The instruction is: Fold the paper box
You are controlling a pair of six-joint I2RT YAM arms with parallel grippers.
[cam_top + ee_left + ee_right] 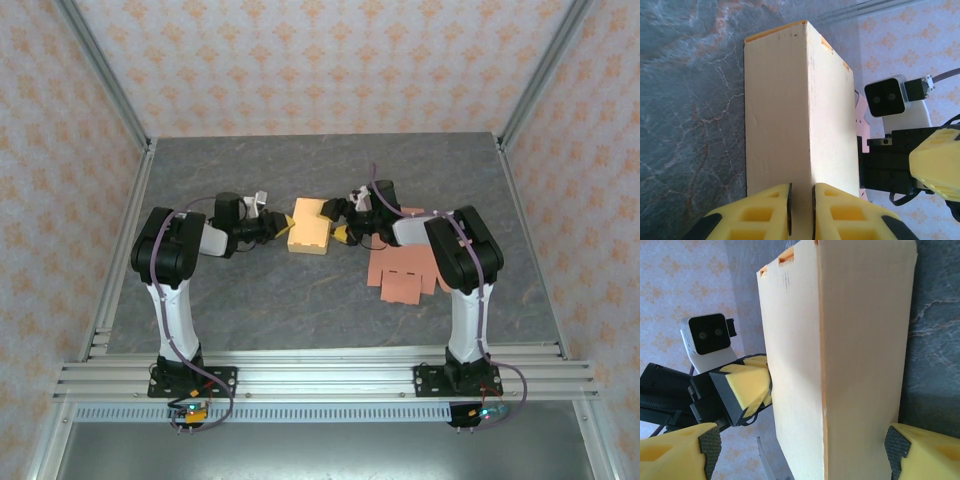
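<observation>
The paper box [308,226] is a pale yellow, closed block lying on the grey table between the two grippers. My left gripper [278,228] meets it from the left, its fingers nearly together and their tips against the box's side face [785,125]. In the left wrist view only a thin slit separates the left gripper's [801,187] pads, with nothing pinched between them. My right gripper [341,230] comes in from the right and stands wide open. In the right wrist view it [802,435] straddles the box [840,340], with a gap on the left side. The left gripper's fingertips [752,385] show touching the far face.
A flat pinkish-brown cardboard sheet [405,270] lies under the right arm's forearm, near the right side. The grey marbled table [300,170] is bounded by metal frame posts [105,80] and patterned walls. The right wrist's camera housing [885,97] sits just to the right of the box.
</observation>
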